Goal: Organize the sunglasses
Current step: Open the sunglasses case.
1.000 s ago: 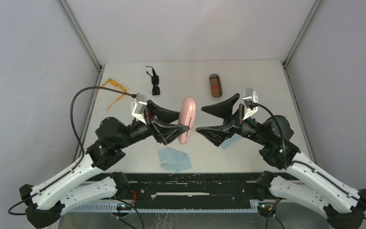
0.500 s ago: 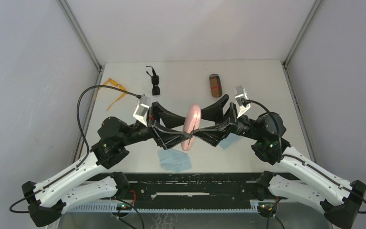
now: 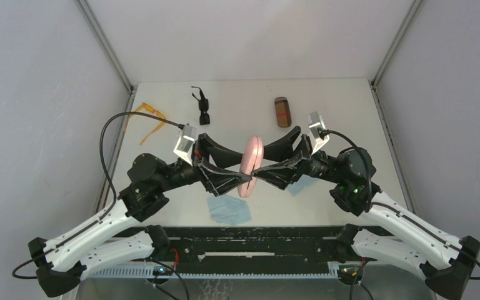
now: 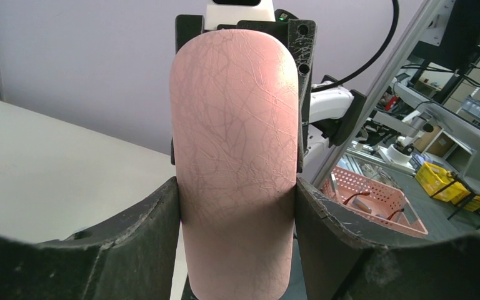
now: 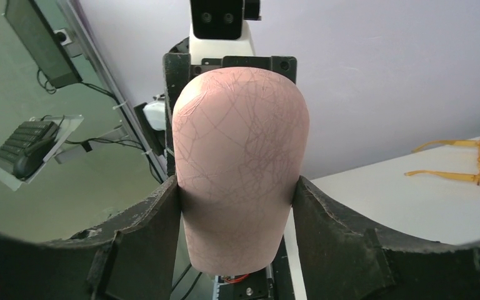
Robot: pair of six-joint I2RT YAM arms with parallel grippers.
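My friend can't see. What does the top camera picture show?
The left gripper and right gripper clamp a pink case over the table. Orange sunglasses, black sunglasses and a brown case lie behind; a blue cloth lies nearer.

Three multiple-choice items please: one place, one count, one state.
1. The orange sunglasses lie: A far left on the table; B under the right arm; C at the near edge.
2. Oblong cases in view: A one; B two; C four.
3. The pink case is: A flat on the table; B gripped between both grippers; C in one gripper only.
1 A: the top view shows them far left. 2 B: the pink one plus the brown case. 3 B: left gripper and right gripper clamp it from opposite sides.
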